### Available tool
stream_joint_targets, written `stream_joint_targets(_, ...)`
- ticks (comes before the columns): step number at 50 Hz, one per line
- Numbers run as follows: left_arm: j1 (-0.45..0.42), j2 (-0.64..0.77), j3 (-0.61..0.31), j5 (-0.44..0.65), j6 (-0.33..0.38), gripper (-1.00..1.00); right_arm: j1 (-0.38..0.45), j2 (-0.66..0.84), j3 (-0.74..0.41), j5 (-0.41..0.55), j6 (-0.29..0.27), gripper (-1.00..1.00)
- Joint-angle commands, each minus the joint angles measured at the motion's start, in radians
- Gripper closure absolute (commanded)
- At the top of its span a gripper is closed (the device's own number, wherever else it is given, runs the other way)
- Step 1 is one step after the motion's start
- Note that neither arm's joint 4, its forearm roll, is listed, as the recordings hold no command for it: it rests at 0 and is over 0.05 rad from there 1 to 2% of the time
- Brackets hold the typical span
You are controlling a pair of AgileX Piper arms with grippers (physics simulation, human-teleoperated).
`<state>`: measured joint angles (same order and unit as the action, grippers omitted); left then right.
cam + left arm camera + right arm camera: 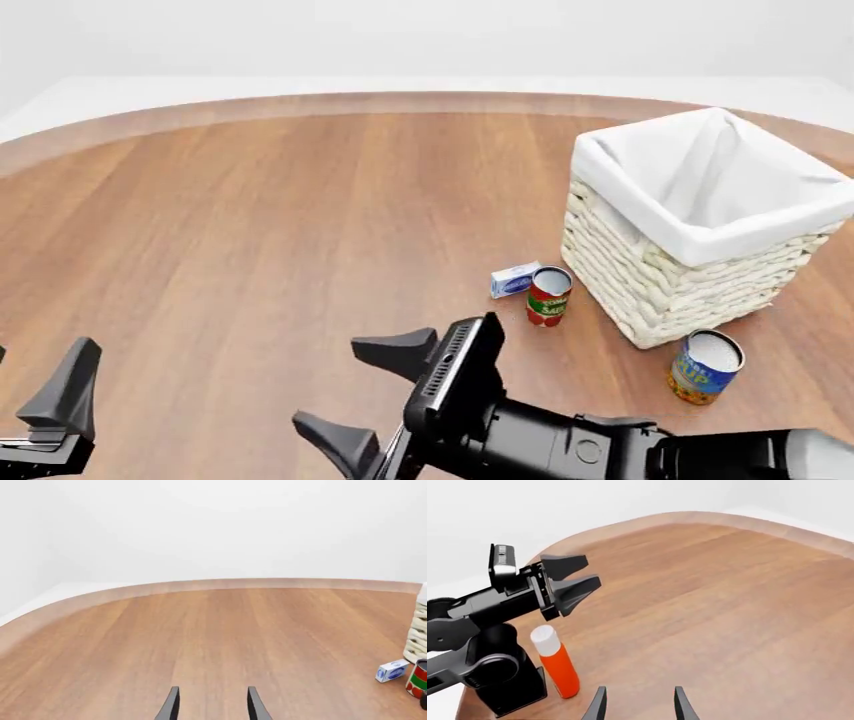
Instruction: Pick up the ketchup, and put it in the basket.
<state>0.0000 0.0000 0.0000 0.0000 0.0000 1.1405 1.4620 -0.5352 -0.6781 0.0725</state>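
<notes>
The ketchup, a red bottle with a white cap, shows only in the right wrist view. It stands upright on the table beside the left arm's black base. My right gripper is open and empty, pointing toward the bottle from a short way off. In the front view that gripper reaches leftward low over the near table, jaws wide apart. My left gripper is open at the near left corner, holding nothing. The cream wicker basket with a white liner stands at the right.
A red-and-green can and a small white-blue box sit just left of the basket. A blue-and-yellow can stands at its near corner. The table's curved far edge runs across the back.
</notes>
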Motion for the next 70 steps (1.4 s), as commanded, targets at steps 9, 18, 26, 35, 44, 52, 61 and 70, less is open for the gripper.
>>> stream_joint_targets(9, 0.000, 0.000, 0.000, 0.000, 0.000, -1.00, 0.060, 0.092, -0.075, 0.021, 0.012, -1.00)
stream_joint_targets(18, 0.000, 0.000, 0.000, 0.000, 0.000, -1.00, 0.086, 0.121, -0.093, 0.017, 0.029, -1.00)
stream_joint_targets(26, 0.000, 0.000, 0.000, 0.000, 0.000, -1.00, 0.111, 0.138, -0.109, 0.021, 0.033, -1.00)
stream_joint_targets(35, 0.000, 0.000, 0.000, 0.000, 0.000, -1.00, 0.130, 0.149, -0.123, 0.027, 0.035, -1.00)
stream_joint_targets(44, 0.000, 0.000, 0.000, 0.000, 0.000, -1.00, 0.139, 0.156, -0.132, 0.033, 0.038, -1.00)
stream_joint_targets(52, 0.000, 0.000, 0.000, 0.000, 0.000, -1.00, 0.153, 0.175, -0.141, 0.035, 0.049, -1.00)
stream_joint_targets(61, 0.000, 0.000, 0.000, 0.000, 0.000, -1.00, 0.171, 0.181, -0.151, 0.038, 0.056, -1.00)
stream_joint_targets(70, 0.000, 0.000, 0.000, 0.000, 0.000, -1.00, 0.180, 0.199, -0.157, 0.025, 0.058, -1.00)
